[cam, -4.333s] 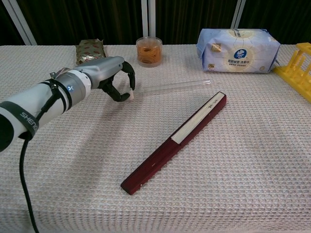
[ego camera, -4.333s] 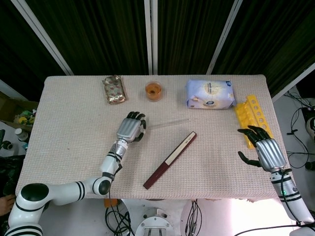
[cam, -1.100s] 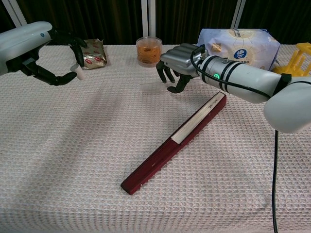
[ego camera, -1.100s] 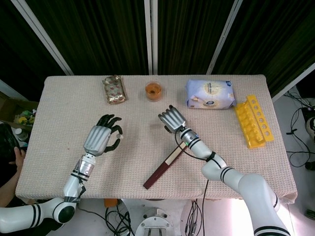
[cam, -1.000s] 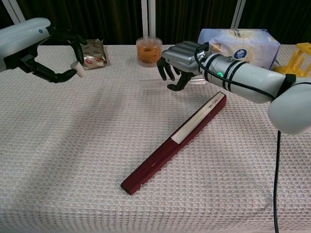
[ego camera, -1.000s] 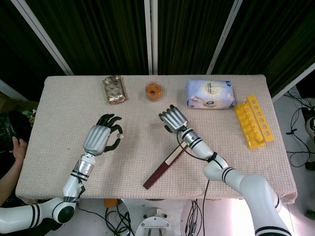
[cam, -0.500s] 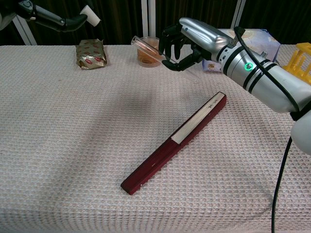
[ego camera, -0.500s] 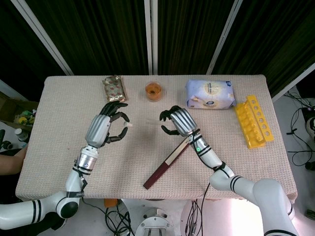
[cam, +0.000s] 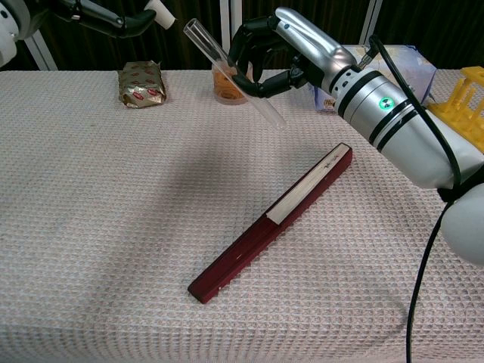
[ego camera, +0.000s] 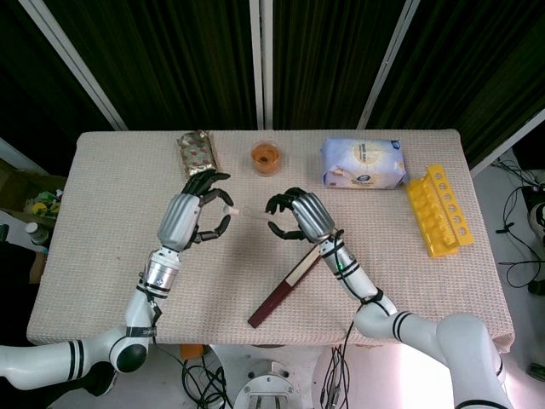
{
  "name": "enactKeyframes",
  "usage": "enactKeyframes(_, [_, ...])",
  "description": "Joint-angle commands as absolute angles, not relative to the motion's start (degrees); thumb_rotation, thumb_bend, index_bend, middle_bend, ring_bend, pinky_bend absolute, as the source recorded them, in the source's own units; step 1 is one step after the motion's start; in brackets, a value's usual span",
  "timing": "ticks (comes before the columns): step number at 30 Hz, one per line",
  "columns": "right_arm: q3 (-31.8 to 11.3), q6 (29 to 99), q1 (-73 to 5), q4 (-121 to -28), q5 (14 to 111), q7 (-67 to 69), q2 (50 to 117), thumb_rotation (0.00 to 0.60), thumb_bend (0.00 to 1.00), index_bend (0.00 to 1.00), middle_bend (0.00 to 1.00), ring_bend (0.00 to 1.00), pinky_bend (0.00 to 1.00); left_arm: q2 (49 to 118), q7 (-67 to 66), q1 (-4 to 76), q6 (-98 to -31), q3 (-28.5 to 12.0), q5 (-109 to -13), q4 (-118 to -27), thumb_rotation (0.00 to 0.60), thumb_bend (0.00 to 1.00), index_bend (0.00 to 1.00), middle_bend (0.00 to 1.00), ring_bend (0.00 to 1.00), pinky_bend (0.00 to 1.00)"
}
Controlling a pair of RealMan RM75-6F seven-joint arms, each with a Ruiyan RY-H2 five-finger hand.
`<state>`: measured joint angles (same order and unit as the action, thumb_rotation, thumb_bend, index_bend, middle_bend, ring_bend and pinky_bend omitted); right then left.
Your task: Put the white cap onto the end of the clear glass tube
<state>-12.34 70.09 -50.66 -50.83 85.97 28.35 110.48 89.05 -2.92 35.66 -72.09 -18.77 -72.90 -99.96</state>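
Note:
My right hand [ego camera: 298, 215] [cam: 274, 54] holds the clear glass tube [cam: 229, 69] raised above the table, tilted with its open end up and to the left. In the head view the tube [ego camera: 255, 213] shows faintly between the two hands. My left hand [ego camera: 194, 213] is lifted too and pinches the small white cap [cam: 162, 15] [ego camera: 231, 209] between thumb and finger. The cap sits a short gap left of the tube's open end, not touching it. In the chest view only the left hand's dark fingers [cam: 113, 21] show at the top edge.
A long dark red box [cam: 272, 221] [ego camera: 294, 277] lies diagonally on the cloth below the hands. At the back stand a foil packet [ego camera: 196, 154], a small cup of orange stuff [ego camera: 266, 158] and a tissue pack [ego camera: 362, 164]. A yellow rack [ego camera: 437, 210] sits at the right.
My right hand picked the tube up from the cloth and tilted it toward the left. My left hand rose with the cap and moved right, closing the gap to the tube's end.

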Motion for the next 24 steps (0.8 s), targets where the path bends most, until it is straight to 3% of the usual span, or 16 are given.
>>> enactKeyframes(1, [-12.59, 69.99, -50.95, -50.66, 86.08, 28.44, 110.71, 0.6, 0.61, 0.79, 0.69, 0.51, 0.4, 88.99, -3.26, 35.72, -72.3, -18.71, -72.98, -100.18, 0.6, 0.46, 0.6, 0.18, 0.08, 0.1])
enactKeyframes(24, [-13.67, 69.48, -52.21, -51.64, 86.37, 26.86, 111.15, 0.6, 0.61, 0.79, 0.69, 0.51, 0.4, 89.28, -3.58, 36.45, -72.42, -18.64, -72.56, -100.63, 0.6, 0.46, 0.59, 0.18, 0.08, 0.1])
